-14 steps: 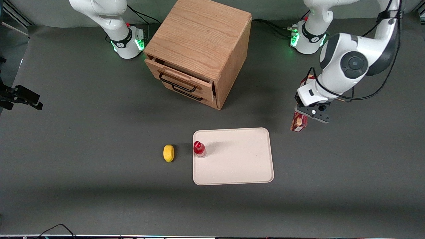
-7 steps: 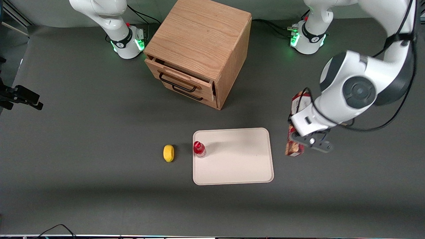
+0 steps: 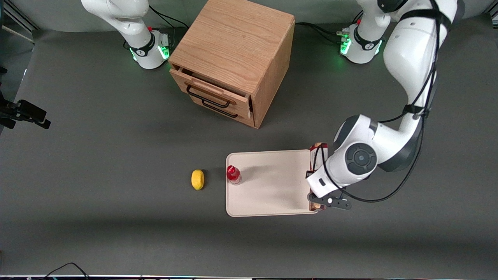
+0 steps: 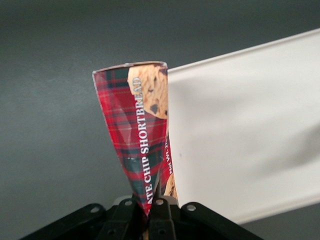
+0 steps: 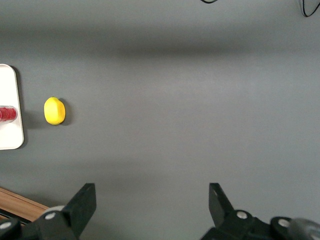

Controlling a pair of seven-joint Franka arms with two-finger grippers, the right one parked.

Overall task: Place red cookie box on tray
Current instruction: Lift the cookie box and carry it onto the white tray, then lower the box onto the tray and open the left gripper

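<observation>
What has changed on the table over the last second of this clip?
The gripper, shut on the red cookie box, carried it nearer the front camera and toward the parked arm's end, reaching the tray edge. No release yet. The red-capped bottle, lemon and wooden drawer cabinet stayed put.

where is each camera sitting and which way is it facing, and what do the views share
Front view: high above the table, looking down at both arm bases, the wooden cabinet, the tray, and the gripper holding the red cookie box at the tray's edge toward the working arm's end.
Left wrist view: on the working arm's wrist, looking along the gripper at the red cookie box and tray.
Right wrist view: on the parked arm's wrist, looking down past its own fingers at the lemon, red-capped bottle and tray.
Shared: all three show the tray.
</observation>
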